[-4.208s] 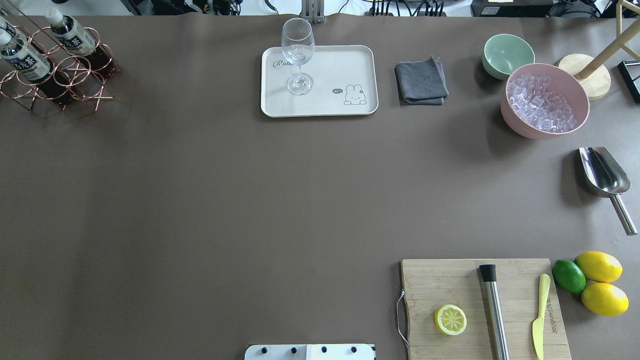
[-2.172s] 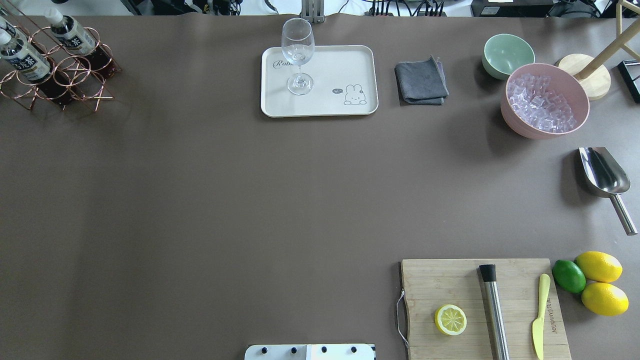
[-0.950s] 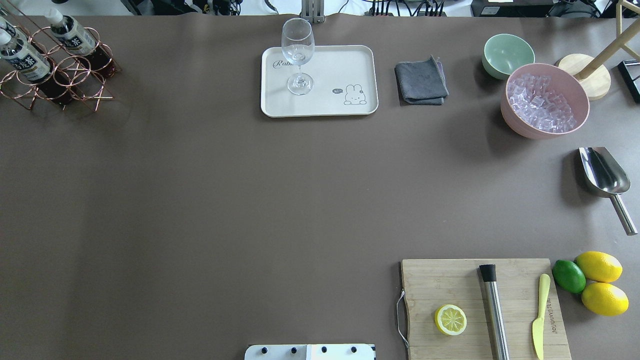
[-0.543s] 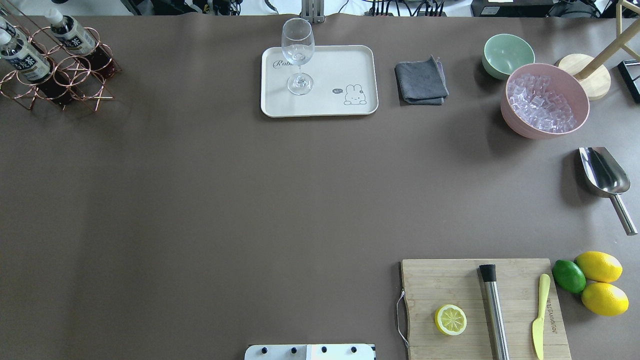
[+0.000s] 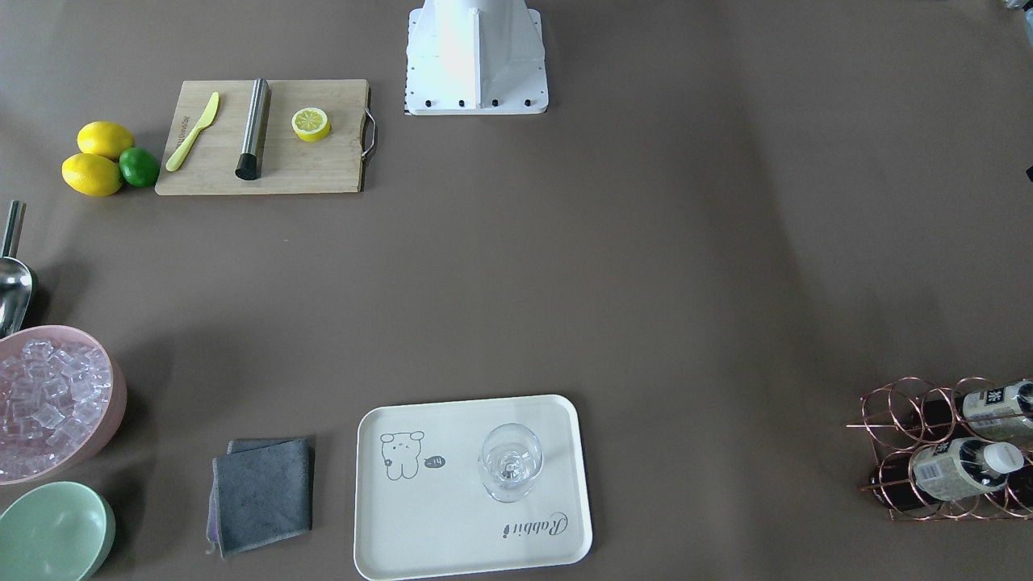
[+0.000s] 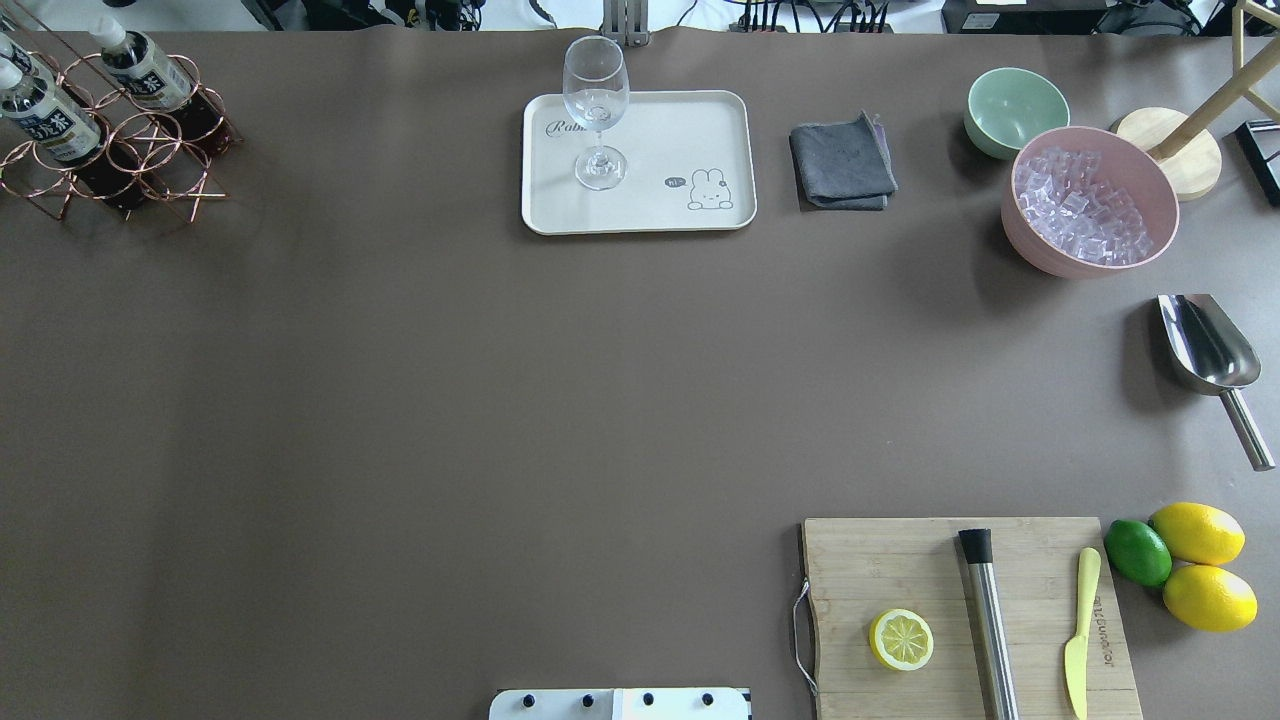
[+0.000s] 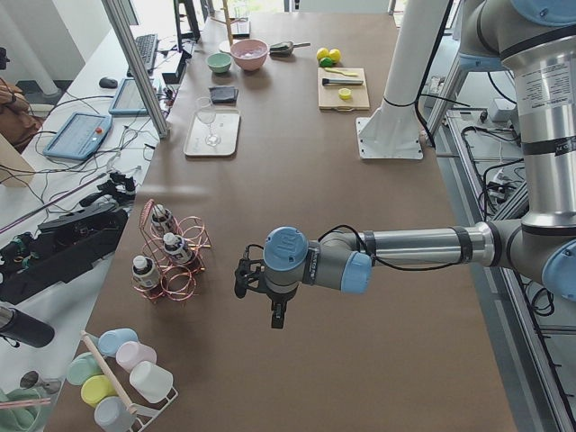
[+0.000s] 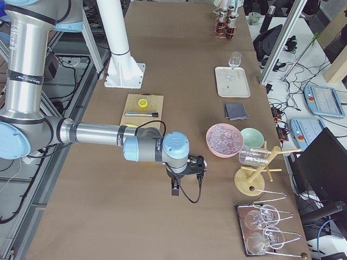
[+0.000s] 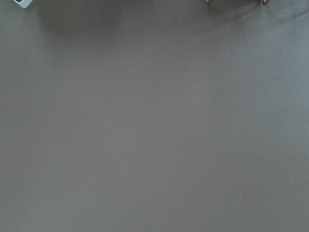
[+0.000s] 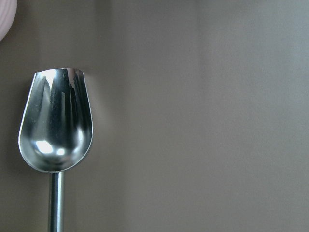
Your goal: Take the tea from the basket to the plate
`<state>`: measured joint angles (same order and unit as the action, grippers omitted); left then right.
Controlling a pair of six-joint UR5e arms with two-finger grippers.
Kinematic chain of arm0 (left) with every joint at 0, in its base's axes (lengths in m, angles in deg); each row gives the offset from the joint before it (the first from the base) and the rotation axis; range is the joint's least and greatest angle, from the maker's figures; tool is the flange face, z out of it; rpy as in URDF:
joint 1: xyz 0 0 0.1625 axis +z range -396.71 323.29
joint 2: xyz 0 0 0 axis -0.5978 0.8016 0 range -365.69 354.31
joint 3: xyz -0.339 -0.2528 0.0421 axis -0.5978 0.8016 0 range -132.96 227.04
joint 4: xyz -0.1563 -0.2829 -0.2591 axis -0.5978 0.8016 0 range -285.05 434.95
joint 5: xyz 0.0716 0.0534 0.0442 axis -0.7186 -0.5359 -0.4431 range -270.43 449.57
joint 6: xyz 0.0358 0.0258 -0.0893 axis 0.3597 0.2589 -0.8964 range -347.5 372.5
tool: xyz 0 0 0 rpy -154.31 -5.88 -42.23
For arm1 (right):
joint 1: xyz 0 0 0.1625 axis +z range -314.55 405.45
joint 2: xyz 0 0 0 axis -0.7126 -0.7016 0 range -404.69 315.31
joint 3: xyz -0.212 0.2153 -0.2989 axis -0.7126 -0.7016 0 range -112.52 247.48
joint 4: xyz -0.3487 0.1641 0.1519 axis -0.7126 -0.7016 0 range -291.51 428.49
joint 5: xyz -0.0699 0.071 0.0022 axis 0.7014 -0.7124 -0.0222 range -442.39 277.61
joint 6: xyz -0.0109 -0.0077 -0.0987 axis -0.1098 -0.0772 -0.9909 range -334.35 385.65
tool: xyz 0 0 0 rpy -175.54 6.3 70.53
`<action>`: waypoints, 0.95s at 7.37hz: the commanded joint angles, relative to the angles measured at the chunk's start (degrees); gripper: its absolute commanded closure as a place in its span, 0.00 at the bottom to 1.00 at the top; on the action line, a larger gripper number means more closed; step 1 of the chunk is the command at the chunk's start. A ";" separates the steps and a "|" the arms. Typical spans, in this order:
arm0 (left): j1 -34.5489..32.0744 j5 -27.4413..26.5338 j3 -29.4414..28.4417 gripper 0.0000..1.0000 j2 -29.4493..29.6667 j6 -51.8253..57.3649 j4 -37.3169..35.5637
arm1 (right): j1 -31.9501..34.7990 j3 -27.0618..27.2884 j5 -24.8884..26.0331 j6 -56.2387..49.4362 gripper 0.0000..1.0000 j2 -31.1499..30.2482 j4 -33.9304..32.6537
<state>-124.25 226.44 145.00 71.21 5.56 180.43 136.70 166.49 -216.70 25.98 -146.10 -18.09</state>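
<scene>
Three tea bottles with white caps stand in the copper wire basket (image 7: pixel 180 283) at the table's left end: (image 7: pixel 162 219), (image 7: pixel 177 247), (image 7: pixel 142 270). Two of them show from overhead (image 6: pixel 150 75), (image 6: pixel 45 115), in the basket (image 6: pixel 150 165). The cream plate (image 6: pixel 690 130) lies at the far middle with a wine glass (image 6: pixel 596 110) on it. My left gripper (image 7: pixel 276 324) hangs over bare table a little way from the basket; it is open and empty. My right gripper (image 8: pixel 174 192) hangs near the pink bowl, open.
A grey cloth (image 6: pixel 842 165), a green bowl (image 6: pixel 1015 108) and a pink bowl of ice (image 6: pixel 1088 200) sit right of the plate. A steel scoop (image 6: pixel 1208 350) lies below them. The cutting board (image 6: pixel 965 615) carries a lemon half, a muddler and a knife; whole citrus lies beside it.
</scene>
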 commanded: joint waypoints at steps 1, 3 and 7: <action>0.00 -0.02 -0.40 0.02 0.00 0.08 -0.01 | -0.02 1.00 -0.16 0.19 0.00 0.77 0.52; 0.00 -0.02 -0.32 0.02 0.00 0.00 -0.01 | -0.02 0.22 -4.78 0.72 0.00 0.68 9.46; 0.09 0.15 -1.19 0.02 6.82 -26.25 -0.53 | -3.88 1.09 -6.40 0.89 0.00 5.85 9.76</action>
<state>-124.28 226.50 144.08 73.44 -2.55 180.03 134.66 167.44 -222.41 26.82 -143.57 -8.42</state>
